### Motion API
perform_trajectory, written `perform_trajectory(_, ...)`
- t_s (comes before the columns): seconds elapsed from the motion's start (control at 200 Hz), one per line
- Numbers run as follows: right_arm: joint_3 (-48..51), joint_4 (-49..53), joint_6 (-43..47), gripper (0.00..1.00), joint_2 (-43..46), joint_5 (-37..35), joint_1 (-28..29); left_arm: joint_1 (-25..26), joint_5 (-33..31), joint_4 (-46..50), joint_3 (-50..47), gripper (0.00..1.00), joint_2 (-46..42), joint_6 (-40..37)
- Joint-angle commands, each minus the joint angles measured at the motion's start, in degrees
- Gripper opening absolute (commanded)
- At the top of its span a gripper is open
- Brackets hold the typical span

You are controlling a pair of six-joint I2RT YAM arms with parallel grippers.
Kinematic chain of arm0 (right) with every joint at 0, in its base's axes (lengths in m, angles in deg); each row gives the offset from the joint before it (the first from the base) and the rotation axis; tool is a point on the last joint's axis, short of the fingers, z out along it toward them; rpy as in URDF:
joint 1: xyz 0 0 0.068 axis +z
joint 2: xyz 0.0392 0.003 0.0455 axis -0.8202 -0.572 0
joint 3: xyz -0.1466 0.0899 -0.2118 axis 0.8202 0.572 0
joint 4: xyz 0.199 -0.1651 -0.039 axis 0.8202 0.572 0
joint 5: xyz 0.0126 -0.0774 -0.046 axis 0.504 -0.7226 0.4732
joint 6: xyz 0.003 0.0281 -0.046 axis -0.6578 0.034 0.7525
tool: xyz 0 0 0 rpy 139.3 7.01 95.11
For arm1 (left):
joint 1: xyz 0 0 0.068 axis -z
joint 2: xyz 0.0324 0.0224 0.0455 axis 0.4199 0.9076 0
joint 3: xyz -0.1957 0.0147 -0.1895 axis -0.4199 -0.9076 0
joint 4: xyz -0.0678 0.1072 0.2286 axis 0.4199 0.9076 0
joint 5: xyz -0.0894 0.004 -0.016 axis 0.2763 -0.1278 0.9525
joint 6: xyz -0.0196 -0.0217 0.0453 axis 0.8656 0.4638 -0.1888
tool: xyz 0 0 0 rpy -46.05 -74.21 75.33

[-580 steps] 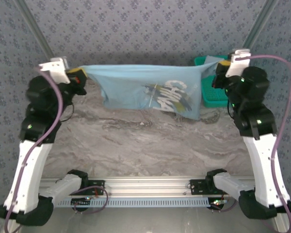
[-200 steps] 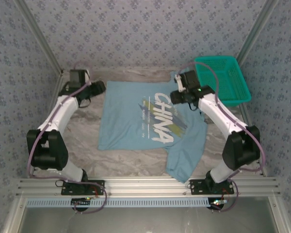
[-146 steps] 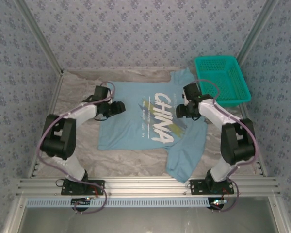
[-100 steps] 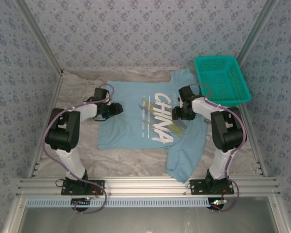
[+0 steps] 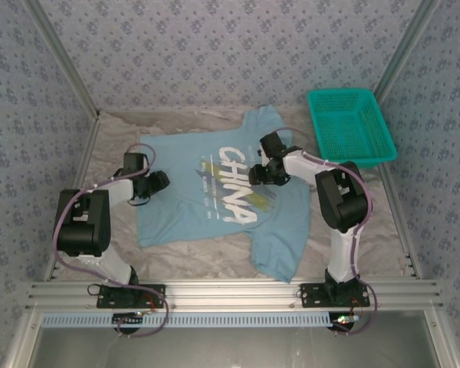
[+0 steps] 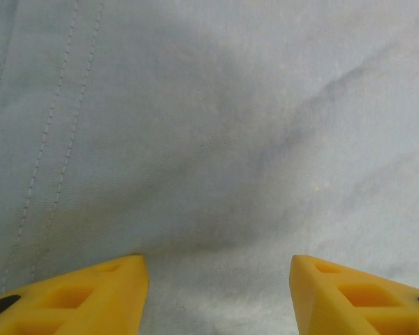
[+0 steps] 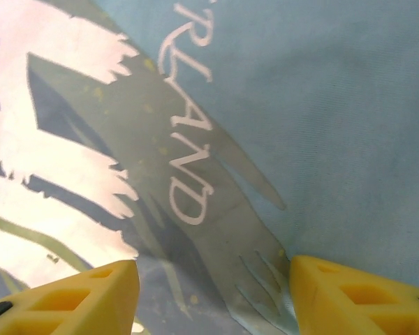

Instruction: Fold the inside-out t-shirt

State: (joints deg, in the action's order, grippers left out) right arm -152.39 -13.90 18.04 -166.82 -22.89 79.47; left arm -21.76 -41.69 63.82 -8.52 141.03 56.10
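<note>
The inside-out t-shirt (image 5: 185, 208) lies spread flat on the table, light blue, with white "CHINA" lettering facing up and one sleeve hanging toward the near edge. My left gripper (image 5: 159, 182) rests low over its left edge; in the left wrist view its yellow fingers (image 6: 91, 289) stand apart over plain blue cloth (image 6: 216, 139), and my left gripper (image 6: 218, 273) holds nothing. My right gripper (image 5: 254, 175) sits on the print near the lettering's right end. In the right wrist view my right gripper (image 7: 213, 272) is open over the dark graphic (image 7: 181, 188).
A teal mesh basket (image 5: 345, 94) stands at the back right, just beyond the shirt. Patterned walls and slanted metal posts close in the table (image 5: 353, 222) on three sides. A metal rail runs along the near edge.
The shirt, held up stretched between both grippers at first, now lies flat. In the last half second it slid left and both grippers moved left with it.
</note>
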Motion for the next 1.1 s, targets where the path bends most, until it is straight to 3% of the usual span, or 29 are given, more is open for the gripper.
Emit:
perform_trajectory(0.0,-0.67,2.25,-0.3,0.62,4.33,0.36,-0.94,-0.01,0.56,2.77,1.64,0.58,0.23,-0.64)
perform_trajectory(0.2,0.04,-5.79,0.17,0.69,8.61,-2.29,-7.37,0.07,2.17,3.36,6.12,0.61,-1.09,-0.27)
perform_trajectory(0.52,-12.23,-15.84,-4.5,0.7,-7.05,-0.93,-13.18,1.06,3.38,4.19,7.66,0.62,-2.21,-0.62)
perform_trajectory(0.715,-20.87,-12.99,-7.72,0.66,-15.45,-1.92,-13.72,1.48,2.88,4.99,7.75,0.62,-2.32,-1.24)
perform_trajectory(1.094,-38.23,-0.62,-12.36,0.63,-26.91,-11.98,-13.52,0.53,-2.15,4.12,4.29,0.62,2.41,-2.69)
